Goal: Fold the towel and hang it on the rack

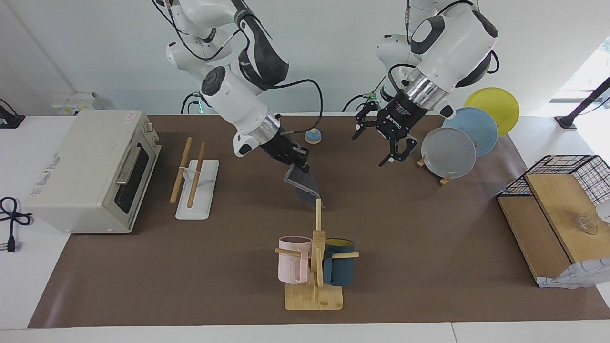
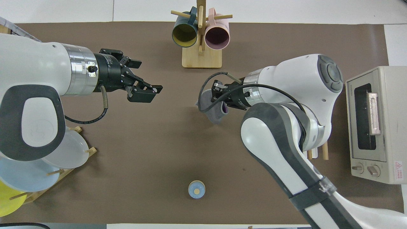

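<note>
The towel [image 1: 304, 185], dark grey outside with a purple edge showing in the overhead view [image 2: 212, 111], hangs folded from my right gripper [image 1: 299, 166], which is shut on its top edge above the middle of the brown mat; the gripper also shows in the overhead view [image 2: 219, 97]. My left gripper [image 1: 376, 145] is open and empty, up in the air over the mat beside the plate stand; it also shows in the overhead view [image 2: 151, 76]. The rack [image 1: 195, 183], two wooden rods on a white base, stands beside the oven; in the overhead view my right arm hides most of it [image 2: 324, 154].
A toaster oven [image 1: 90, 171] stands at the right arm's end. A mug tree [image 1: 314, 257] with pink and blue mugs stands farther from the robots than the towel. A plate stand [image 1: 457, 143], a wire basket with a wooden board [image 1: 557, 200] and a small blue knob [image 2: 196, 189] are also here.
</note>
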{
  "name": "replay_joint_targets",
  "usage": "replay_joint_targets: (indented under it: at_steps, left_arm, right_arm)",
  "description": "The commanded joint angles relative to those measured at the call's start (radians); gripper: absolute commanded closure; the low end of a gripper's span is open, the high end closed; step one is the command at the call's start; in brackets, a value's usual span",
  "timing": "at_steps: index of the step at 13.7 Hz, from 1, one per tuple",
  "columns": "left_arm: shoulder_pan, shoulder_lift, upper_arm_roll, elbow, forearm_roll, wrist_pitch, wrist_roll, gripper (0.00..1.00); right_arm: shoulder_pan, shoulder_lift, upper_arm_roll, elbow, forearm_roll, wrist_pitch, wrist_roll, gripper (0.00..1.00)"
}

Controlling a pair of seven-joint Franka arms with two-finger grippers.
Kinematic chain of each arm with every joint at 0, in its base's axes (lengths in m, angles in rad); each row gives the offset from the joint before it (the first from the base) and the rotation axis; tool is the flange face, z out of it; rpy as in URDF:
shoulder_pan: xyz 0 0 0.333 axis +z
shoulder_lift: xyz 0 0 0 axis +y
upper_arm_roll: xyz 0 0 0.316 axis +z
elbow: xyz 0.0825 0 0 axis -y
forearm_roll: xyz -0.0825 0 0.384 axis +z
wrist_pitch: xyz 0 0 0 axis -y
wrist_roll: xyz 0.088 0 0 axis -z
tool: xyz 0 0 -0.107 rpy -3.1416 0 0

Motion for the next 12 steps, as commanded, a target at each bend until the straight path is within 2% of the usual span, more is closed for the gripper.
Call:
replay_joint_targets:
  at_steps: [1,3,8,12]
  left_arm:
    - [0.01,-0.06,0.009,-0.087,0.015,0.018,0.128,0.0]
    - [0.037,-0.077,0.01,-0.114,0.015,0.009,0.271,0.0]
    - [0.143,-0.097,0.01,-0.145,0.054,-0.057,0.737,0.0]
    - [0.235,-0.1,0.01,-0.151,0.096,-0.08,1.109,0.0]
  right_arm:
    - [-0.088,-0.048,0.007,-0.03,-0.087,-0.118,-0.119,1.0]
    - [-0.156,-0.057,0.007,-0.044,-0.187,-0.164,-0.121,1.0]
    - [-0.302,-0.095,0.007,-0.131,-0.199,-0.212,-0.185,1.0]
    - [-0.388,-0.114,0.007,-0.173,-0.287,-0.241,-0.306,1.0]
